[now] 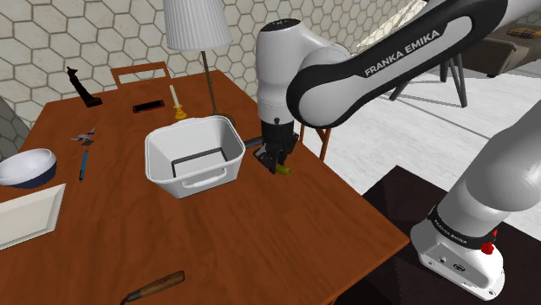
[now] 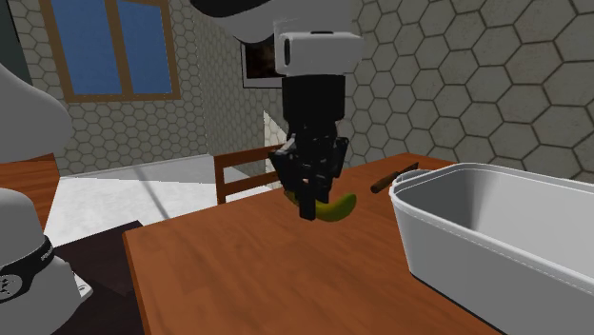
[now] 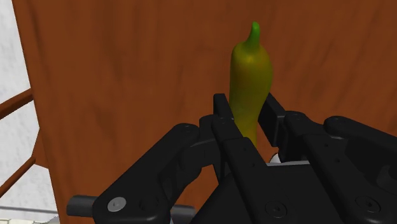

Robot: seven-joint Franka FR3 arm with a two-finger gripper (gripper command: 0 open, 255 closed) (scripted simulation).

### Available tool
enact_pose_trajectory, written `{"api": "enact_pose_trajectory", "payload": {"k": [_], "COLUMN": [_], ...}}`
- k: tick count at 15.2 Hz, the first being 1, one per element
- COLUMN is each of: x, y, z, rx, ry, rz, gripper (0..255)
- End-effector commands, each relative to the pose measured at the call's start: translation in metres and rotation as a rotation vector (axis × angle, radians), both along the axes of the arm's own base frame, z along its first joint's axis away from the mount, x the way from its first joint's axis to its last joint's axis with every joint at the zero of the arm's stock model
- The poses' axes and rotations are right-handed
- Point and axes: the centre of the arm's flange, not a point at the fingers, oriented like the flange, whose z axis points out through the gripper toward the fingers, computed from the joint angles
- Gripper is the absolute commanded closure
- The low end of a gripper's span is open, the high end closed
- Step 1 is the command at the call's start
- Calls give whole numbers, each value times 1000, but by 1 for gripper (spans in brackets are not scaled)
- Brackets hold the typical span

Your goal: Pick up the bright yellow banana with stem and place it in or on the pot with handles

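A yellow-green banana [image 1: 285, 169] with a green stem tip hangs in my black gripper [image 1: 276, 163], right beside the white pot with handles [image 1: 205, 178], on the side toward the shoulder view's right. The fingers [image 3: 222, 113] clasp the banana [image 3: 252, 67] across its lower half, and its stem end points away from the hand. In the second exterior view the banana [image 2: 339, 207] sticks out sideways from the gripper [image 2: 309, 204], low over the brown table, left of the pot [image 2: 476, 249]. Whether the fruit touches the tabletop I cannot tell.
Behind the pot stand a floor lamp [image 1: 198, 26] and a candle [image 1: 176, 102]. A blue-rimmed bowl [image 1: 26, 166], a white tray [image 1: 26, 217], a blue pen [image 1: 84, 165] and a wooden-handled knife [image 1: 158, 284] lie farther left. The table's edge [image 1: 347, 195] runs close by the gripper.
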Motion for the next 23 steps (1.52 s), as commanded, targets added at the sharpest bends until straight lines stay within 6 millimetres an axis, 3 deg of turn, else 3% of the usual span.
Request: {"api": "enact_pose_trajectory", "payload": {"k": [1, 20, 23], "x": [0, 0, 33], "y": [1, 1, 23], "z": [11, 109, 107], "rx": [0, 0, 0], "ry": [0, 0, 0], "rz": [0, 0, 0], "gripper": [255, 255, 255]}}
